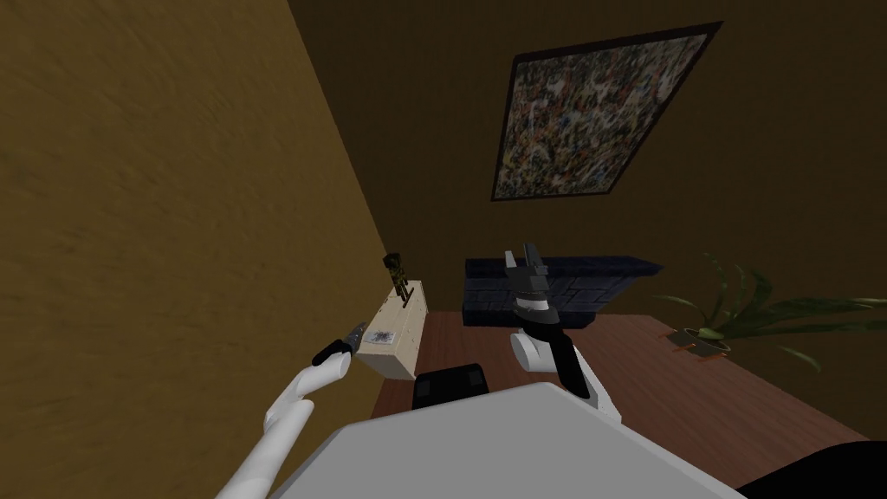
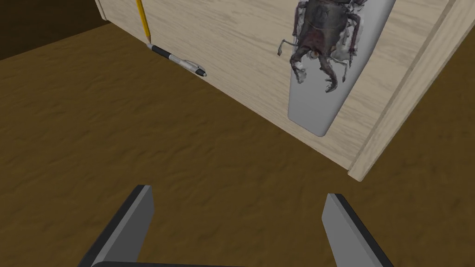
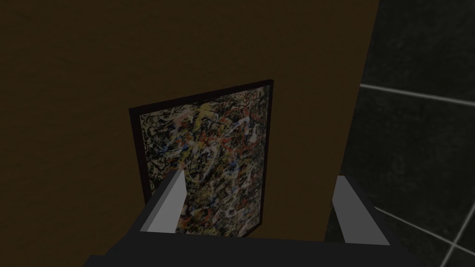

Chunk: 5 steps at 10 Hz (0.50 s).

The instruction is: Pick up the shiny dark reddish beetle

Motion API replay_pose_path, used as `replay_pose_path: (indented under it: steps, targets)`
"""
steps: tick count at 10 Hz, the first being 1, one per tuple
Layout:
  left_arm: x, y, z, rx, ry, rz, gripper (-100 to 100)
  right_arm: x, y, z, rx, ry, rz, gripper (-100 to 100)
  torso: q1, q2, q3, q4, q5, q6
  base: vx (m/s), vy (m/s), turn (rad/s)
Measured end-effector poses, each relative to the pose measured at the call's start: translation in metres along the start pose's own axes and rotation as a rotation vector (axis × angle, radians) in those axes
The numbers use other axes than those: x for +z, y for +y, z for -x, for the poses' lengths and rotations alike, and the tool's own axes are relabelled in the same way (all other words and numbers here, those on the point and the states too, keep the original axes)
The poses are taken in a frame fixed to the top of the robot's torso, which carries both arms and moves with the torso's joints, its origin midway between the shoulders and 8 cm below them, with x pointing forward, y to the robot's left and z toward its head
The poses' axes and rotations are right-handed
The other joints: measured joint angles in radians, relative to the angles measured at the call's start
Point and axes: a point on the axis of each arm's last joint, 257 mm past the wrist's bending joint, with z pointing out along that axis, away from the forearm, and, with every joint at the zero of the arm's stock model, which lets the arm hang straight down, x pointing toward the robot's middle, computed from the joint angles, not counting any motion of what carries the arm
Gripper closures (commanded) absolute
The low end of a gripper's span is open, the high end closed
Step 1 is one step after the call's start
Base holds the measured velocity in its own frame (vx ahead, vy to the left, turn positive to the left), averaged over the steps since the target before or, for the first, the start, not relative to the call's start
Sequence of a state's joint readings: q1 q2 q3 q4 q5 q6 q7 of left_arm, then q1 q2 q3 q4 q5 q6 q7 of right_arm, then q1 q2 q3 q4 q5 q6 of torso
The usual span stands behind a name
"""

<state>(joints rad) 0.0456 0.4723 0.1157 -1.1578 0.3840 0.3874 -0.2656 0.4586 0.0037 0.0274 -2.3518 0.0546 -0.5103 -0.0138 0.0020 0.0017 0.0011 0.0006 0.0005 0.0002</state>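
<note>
We keep left gripper [image 2: 236, 218] open, empty | dark reddish beetle [image 2: 320, 41] on grey slab [image 2: 313, 109] on light wood worktop [image 2: 241, 69], at gripper's 1 o'clock, apart | pen [image 2: 178, 60] at 11 o'clock | right gripper [image 3: 262, 204] open

The beetle [image 2: 322, 37] on the bench [image 2: 241, 55] is cut off at its rear by the picture's edge, as is the pencil [image 2: 143, 18] farther along the bench. A dark thing [image 1: 397, 273] at the bench's far end is too small to be identified.

Pencil [image 2: 142, 18], pen [image 2: 178, 60] on wooden cabinet [image 2: 241, 51]
</note>
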Motion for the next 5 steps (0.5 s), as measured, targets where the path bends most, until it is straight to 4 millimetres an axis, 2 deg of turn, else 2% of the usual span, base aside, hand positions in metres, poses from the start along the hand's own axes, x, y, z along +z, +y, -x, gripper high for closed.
replay_pose_path:
  steps: [5]
  targets:
    - [0.010, 0.039, 0.003, -0.028, 0.014, 0.136, -100, 0.000, 0.000, 0.000, 0.000, 0.000, 0.000, 0, 0.000, -0.001, 0.000, 0.000, 0.000, -0.001, -0.030, 0.030, -0.183]
